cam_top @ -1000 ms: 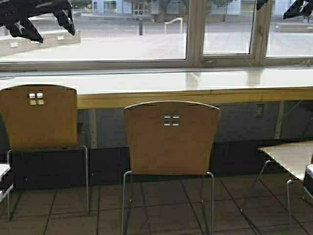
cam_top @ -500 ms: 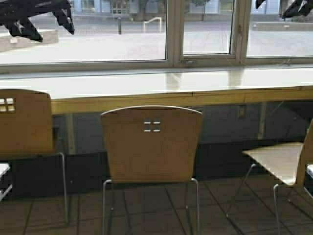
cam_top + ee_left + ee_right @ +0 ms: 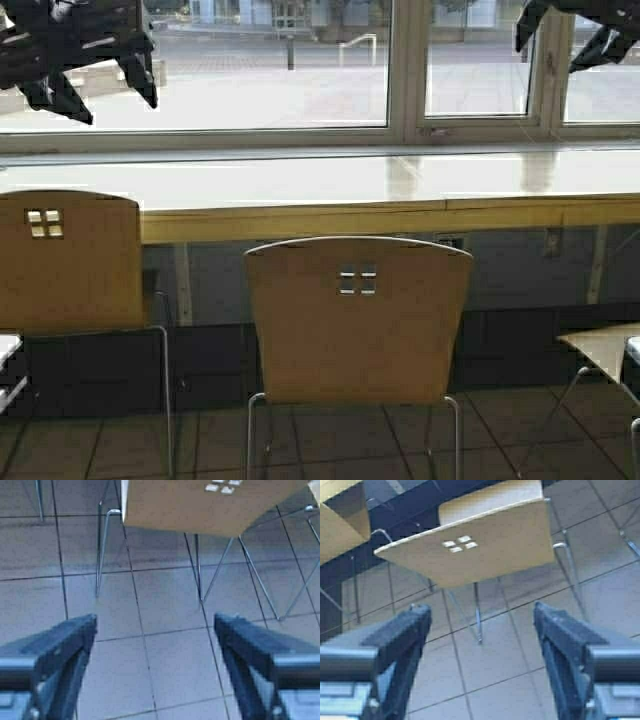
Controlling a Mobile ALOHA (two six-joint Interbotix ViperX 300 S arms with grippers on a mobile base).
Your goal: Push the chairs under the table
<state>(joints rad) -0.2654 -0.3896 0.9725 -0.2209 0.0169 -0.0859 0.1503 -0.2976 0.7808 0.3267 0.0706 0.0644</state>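
Centre frame, middle chair [image 3: 358,320] stands pulled out before the table [image 3: 400,215]; second chair [image 3: 65,262] at left. Left pincer [image 3: 90,70] and right pincer [image 3: 570,40], both spread, hang high above, touching nothing.

The floor [image 3: 330,440] is laid with square brownish tiles separated by dark grout lines. Standing directly on it — three chairs on thin chrome legs: the middle chair [image 3: 358,320], a left chair [image 3: 70,260] and a right chair [image 3: 608,350] cut off by the frame edge. The desk [image 3: 300,185] runs along the window wall — its glossy top bears nothing that can be made out.
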